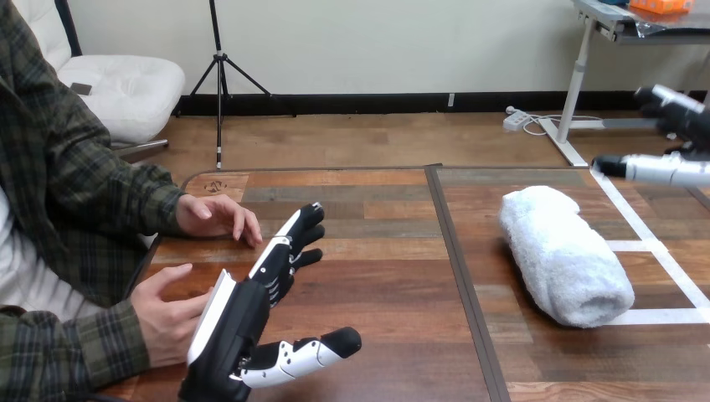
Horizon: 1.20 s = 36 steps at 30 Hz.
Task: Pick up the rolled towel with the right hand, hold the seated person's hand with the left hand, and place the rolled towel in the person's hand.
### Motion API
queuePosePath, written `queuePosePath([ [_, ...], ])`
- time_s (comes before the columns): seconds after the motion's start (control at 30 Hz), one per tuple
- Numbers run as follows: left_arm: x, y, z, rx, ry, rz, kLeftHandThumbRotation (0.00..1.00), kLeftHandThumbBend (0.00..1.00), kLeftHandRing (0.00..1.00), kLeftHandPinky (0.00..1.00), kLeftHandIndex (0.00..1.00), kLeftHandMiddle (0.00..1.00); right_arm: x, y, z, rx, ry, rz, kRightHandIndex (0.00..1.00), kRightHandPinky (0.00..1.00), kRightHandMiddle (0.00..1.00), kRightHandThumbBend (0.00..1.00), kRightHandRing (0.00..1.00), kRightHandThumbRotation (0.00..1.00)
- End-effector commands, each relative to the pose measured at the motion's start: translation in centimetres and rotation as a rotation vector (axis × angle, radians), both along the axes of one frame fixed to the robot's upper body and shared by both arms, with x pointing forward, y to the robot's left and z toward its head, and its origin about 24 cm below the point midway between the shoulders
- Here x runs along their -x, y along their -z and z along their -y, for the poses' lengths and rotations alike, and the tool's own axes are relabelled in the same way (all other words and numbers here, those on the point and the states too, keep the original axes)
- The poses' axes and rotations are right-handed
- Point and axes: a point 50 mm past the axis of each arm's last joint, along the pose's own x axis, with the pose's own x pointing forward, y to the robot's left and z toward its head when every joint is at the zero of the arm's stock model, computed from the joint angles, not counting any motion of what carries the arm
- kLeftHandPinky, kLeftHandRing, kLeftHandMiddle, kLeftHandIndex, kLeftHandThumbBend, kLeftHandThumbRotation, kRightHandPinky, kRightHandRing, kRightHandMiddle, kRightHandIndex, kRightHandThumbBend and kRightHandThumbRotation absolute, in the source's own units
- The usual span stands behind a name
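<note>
left hand (243,318): fingers straight, thumb spread, holding nothing, its back just beside the person's nearer hand (167,314) | right hand (682,126): spread, empty, near the view's right edge beyond the rolled towel (563,255) | rolled towel: lying on the tabletop (377,276), right half

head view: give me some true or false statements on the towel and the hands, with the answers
1. The rolled towel lies on the table. True.
2. The right hand grips the rolled towel. False: it is up at the view's right edge, apart from the towel and holding nothing.
3. The left hand has its fingers straight. True.
4. The left hand's fingers curl round the person's lower hand. False: that hand is beside the back of the left hand, whose fingers stretch away from it.
5. The person's upper hand rests on the table. True.
</note>
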Motion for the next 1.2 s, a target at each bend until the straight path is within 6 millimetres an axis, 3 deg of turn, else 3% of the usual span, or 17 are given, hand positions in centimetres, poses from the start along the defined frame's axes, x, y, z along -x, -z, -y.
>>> queuePosePath([
  [0.0, -1.2, -2.2, 1.5, 0.016, 0.048, 0.148, 0.53, 1.00, 0.92, 0.85, 0.93, 0.94, -2.9, -7.6, 0.6, 0.130, 0.015, 0.123, 1.00, 0.85, 1.00, 1.00, 0.98, 0.54],
  [0.67, -0.8, -2.3, 1.7, 0.036, 0.051, 0.152, 0.53, 1.00, 0.92, 0.86, 0.93, 0.95, -6.8, -6.3, 1.6, 0.172, 0.118, -0.043, 1.00, 0.68, 0.97, 1.00, 0.91, 0.52],
  [1.17, -0.3, -2.4, 1.7, 0.058, 0.051, 0.162, 0.51, 1.00, 0.93, 0.87, 0.93, 0.94, -9.0, -4.0, 0.0, 0.270, 0.093, -0.173, 1.00, 0.81, 0.98, 1.00, 0.95, 0.63],
])
